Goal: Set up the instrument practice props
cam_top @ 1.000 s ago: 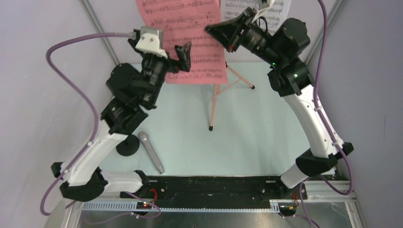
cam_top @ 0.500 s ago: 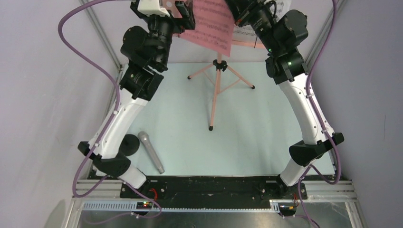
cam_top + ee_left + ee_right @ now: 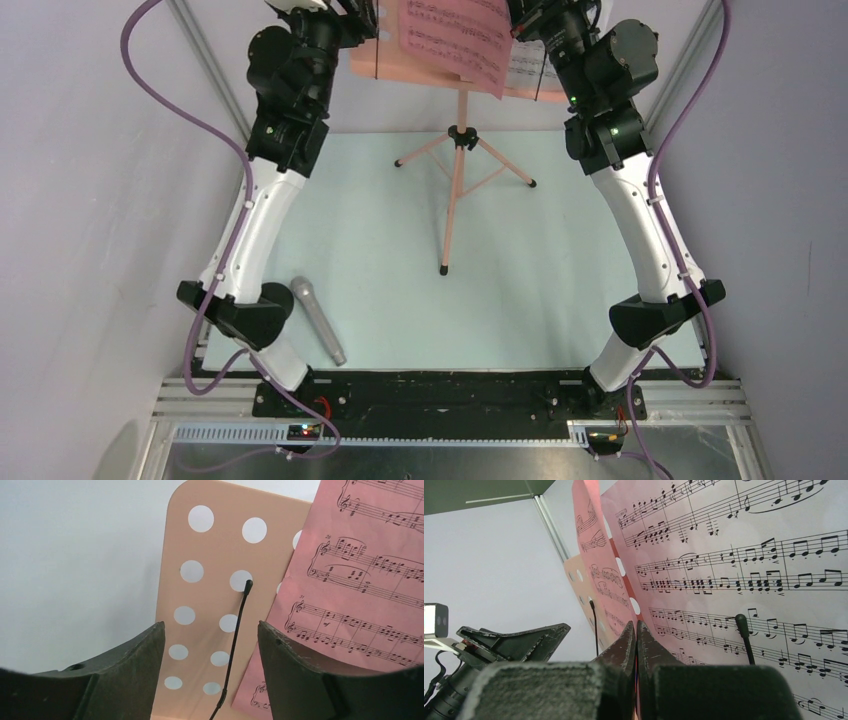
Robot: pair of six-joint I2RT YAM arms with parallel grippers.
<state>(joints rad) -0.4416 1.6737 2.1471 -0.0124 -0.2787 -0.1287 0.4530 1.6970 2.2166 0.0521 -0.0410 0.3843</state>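
Observation:
The salmon-pink music stand (image 3: 452, 190) stands at the back of the table, its perforated desk (image 3: 215, 550) straight ahead of my left gripper (image 3: 210, 630). That gripper is open, and a thin black page-holder wire (image 3: 239, 620) shows between its fingers. My right gripper (image 3: 636, 626) is shut on the edge of the pink sheet-music page (image 3: 591, 545), which leans on the desk (image 3: 385, 70). A white page (image 3: 749, 570) lies flat on the desk just right of it. The pink page (image 3: 455, 40) hangs over the desk's middle. The grey microphone (image 3: 317, 320) lies at the front left.
The tripod legs (image 3: 500, 170) spread across the back middle of the pale mat (image 3: 520, 280). Purple cables (image 3: 180, 100) loop beside both arms. A second page-holder wire (image 3: 744, 635) crosses the white page. Frame posts (image 3: 205, 60) stand at the back corners.
Both arms rose and reached back to the stand. The right gripper carried the pink page up against the desk. The left jaws have narrowed a little.

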